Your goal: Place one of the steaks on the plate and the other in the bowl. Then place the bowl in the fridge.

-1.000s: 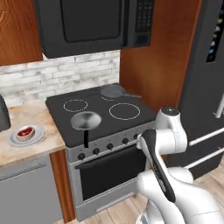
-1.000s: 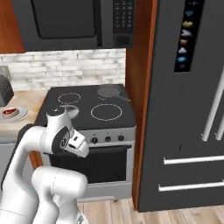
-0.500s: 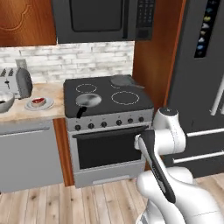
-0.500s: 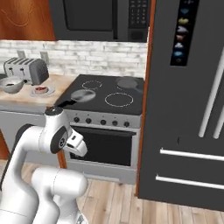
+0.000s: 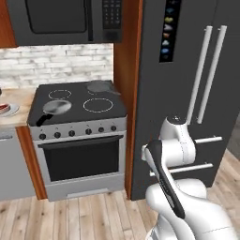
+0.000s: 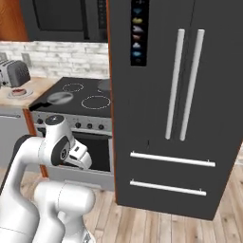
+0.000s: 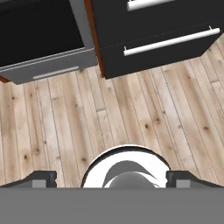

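Hand view: the gripper (image 7: 111,179) points down at a pale wooden plank floor (image 7: 131,113), its two dark fingertips (image 7: 41,178) standing far apart at the bottom of the frame, wide open, with nothing between them. Across the top of this frame run the lower front of the oven (image 7: 41,39) at upper left and the fridge (image 7: 153,30) drawers with silver bar handles at upper right, an orange-brown strip between them.

Left base view: the arm folds low at lower right of the frame, in front of the fridge (image 5: 187,84). The fridge is shut, tall and dark grey, with two long vertical bar handles, two horizontal drawer handles and a column of small icons on its door panel. To its left stand a wooden side panel (image 5: 127,70) and a black stove (image 5: 77,122) with a frying pan (image 5: 56,108) on the front left burner and a second pan (image 5: 99,86) at the rear right. A dark microwave (image 5: 65,21) hangs above, against a pale brick backsplash (image 5: 56,65). At the left edge of the frame, on the light counter, lies the plate (image 5: 8,109) with the red steak (image 5: 3,108) on it.

Right base view: the same plate (image 6: 20,93) with the red steak sits at middle left on the counter, beside a silver toaster (image 6: 12,73). The bowl and the dark steak cannot be made out.
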Tool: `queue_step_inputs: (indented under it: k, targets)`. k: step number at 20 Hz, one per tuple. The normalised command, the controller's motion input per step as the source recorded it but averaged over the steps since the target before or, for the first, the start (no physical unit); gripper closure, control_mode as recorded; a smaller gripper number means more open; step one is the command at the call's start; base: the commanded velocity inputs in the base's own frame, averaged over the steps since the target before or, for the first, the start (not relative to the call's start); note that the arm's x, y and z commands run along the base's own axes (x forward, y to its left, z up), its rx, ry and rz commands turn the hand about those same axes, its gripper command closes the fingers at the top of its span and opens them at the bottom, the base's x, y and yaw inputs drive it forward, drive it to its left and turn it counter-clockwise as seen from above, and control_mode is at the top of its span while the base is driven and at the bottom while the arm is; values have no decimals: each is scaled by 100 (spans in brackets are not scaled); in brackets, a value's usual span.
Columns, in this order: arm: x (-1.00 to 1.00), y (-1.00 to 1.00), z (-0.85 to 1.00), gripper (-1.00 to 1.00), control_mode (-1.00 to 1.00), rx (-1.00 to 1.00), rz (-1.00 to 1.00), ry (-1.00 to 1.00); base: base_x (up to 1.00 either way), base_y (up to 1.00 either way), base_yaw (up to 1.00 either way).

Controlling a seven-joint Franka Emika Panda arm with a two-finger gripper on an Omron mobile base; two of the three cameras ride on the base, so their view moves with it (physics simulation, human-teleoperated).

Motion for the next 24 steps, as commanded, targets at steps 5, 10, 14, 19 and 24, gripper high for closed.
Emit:
queue_step_inputs:
  k: [5, 10, 14, 19, 24]
  targets:
    - [0, 0, 0, -100, 100, 0, 0, 0, 0, -95, 12]
    - [0, 0, 0, -100, 100, 0, 0, 0, 0, -73, 4]
    - [0, 0, 0, -100, 100, 0, 0, 0, 0, -24, -8]
    - [0, 0, 0, -100, 100, 0, 0, 0, 18, -14, -32]
    - [0, 0, 0, -100, 100, 0, 0, 0, 2, -33, -8]
